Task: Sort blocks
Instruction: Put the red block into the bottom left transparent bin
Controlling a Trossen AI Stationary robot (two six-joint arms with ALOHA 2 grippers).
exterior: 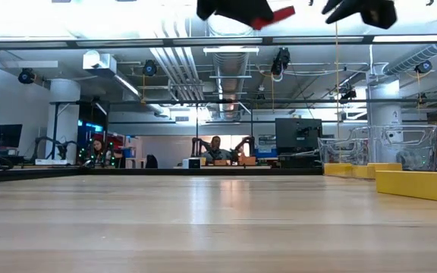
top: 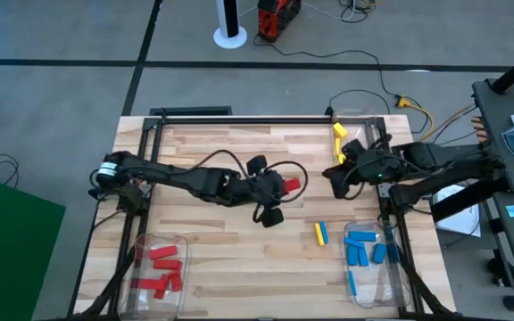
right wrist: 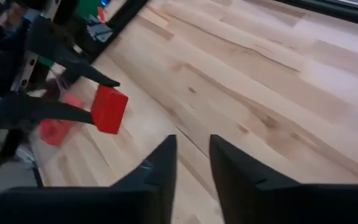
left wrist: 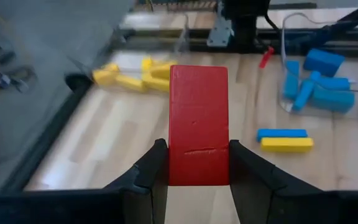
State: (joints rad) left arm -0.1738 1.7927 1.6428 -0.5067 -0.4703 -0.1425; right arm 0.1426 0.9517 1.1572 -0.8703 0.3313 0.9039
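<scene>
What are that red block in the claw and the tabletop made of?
The red block, pinched in the left gripper, looks like painted wood or hard plastic: flat matte faces, crisp edges, a faint scuff line; which one is unclear. The table looks like wood, butcher-block style: pale joined strips with visible grain and a slight sheen.

Bright overhead light, low-view ceiling glare, blurry wrist views w/ soft bg

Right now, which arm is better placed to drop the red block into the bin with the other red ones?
Left. Its pincer already grips the red block above mid-table, and the red bin sits on that arm's side. The right pincer holds nothing, near the yellow blocks.
</scene>
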